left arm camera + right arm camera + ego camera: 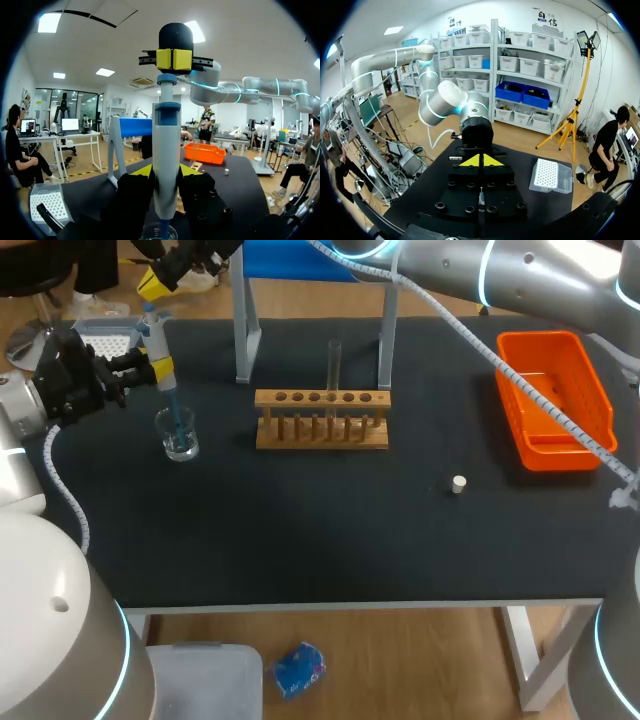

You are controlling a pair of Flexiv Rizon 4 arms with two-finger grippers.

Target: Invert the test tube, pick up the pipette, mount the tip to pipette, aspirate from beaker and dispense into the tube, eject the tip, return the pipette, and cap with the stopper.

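Observation:
My left gripper (150,368) is shut on the blue and white pipette (168,398) and holds it upright at the table's far left. The pipette's tip dips into the glass beaker (180,445). In the left wrist view the pipette (166,135) stands between my left gripper's (165,175) fingers, over the beaker (150,233). My right gripper (157,282) is shut, and its yellow tips are just above the pipette's plunger top (174,59). A clear test tube (334,365) stands upright in the wooden rack (320,420). The small white stopper (458,484) lies on the mat to the right.
A white tip box (105,337) sits behind the beaker at the far left corner. The blue-topped stand's metal posts (241,330) rise behind the rack. An orange bin (520,345) stands at the right. My right arm crosses over the back of the table.

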